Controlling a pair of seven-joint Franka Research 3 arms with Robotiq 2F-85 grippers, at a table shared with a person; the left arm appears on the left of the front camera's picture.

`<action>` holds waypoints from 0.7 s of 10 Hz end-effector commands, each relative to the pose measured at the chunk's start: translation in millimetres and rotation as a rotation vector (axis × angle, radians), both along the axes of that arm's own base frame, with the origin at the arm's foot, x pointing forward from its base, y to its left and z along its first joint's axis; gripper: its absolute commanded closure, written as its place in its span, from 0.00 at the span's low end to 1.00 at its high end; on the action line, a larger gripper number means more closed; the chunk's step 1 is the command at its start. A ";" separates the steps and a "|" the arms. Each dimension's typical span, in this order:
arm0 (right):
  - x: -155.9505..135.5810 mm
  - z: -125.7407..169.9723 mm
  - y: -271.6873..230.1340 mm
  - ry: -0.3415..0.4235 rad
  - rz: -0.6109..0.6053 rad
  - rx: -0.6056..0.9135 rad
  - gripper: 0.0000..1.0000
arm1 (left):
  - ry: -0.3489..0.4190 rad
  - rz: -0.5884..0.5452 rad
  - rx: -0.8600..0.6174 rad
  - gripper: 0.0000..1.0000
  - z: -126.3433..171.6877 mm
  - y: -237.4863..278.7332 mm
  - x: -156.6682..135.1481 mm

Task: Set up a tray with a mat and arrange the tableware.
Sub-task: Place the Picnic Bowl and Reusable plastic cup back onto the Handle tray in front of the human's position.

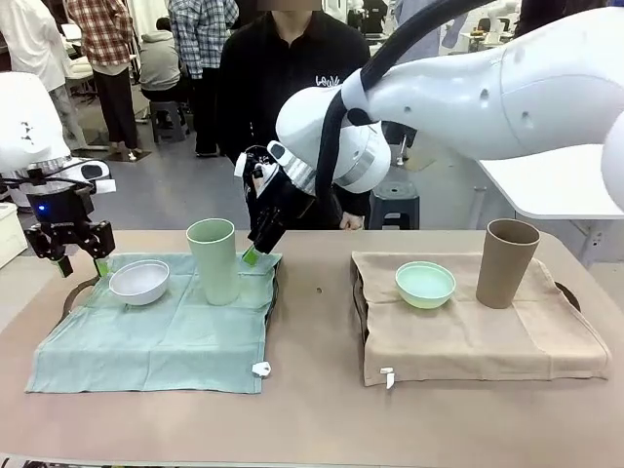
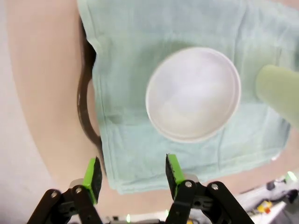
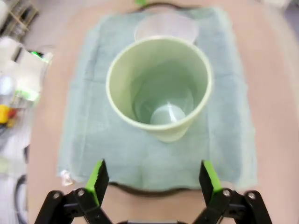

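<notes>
Right hand [image 1: 255, 246], spread and empty, sits just behind the upright mint green cup [image 1: 214, 260]; left hand [image 1: 82, 261] spread beside the white bowl [image 1: 138, 281].

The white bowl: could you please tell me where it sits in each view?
Front view: white bowl at left, on the green mat.
Left wrist view: centre-right.
Right wrist view: top centre, blurred, behind the cup.
Shared landmark: mint green cup.

text: none legible | shirt [image 1: 292, 68] logo: white, too small to read
</notes>
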State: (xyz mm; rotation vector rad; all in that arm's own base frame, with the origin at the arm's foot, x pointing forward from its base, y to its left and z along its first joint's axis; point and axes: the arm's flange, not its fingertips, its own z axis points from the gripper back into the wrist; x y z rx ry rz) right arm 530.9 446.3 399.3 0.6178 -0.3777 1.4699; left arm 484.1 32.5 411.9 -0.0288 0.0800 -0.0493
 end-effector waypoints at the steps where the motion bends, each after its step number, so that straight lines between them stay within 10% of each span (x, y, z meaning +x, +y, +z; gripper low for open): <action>1: -29.5 43.1 -26.7 0.073 -0.267 -0.138 0.00 | -0.064 -0.097 0.043 0.29 20.4 -17.9 -30.6; 7: -107.6 148.6 -72.2 0.303 -0.905 -0.728 0.00 | -0.151 -0.161 0.075 0.29 66.0 -62.6 -53.7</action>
